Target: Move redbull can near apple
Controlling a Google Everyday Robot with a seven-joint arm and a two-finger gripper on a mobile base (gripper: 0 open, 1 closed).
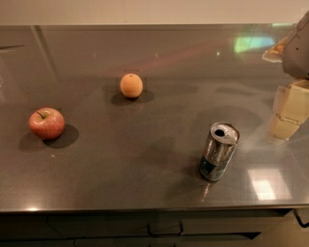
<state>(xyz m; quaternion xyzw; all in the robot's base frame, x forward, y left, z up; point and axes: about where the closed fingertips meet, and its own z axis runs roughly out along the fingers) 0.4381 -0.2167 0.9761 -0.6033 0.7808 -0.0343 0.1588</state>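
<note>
Redbull can point(218, 151) upright on table point(145, 188), front right, well apart from apple point(46, 123) at left. Orange fruit point(131, 85) farther back. Tool point(288, 113) at right edge, clear of can; fingers apart.

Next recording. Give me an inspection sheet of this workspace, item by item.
Surface: dark grey glossy counter, with light reflections at right.
Job's things: redbull can standing at front right; apple at far left, well apart from it.
Clutter: one orange fruit farther back, between the two.
Grippers: gripper at the right edge of the view, beyond the can, not touching it.
Cables: none in view.
Surroundings: pale wall behind; drawer fronts below the counter.
</note>
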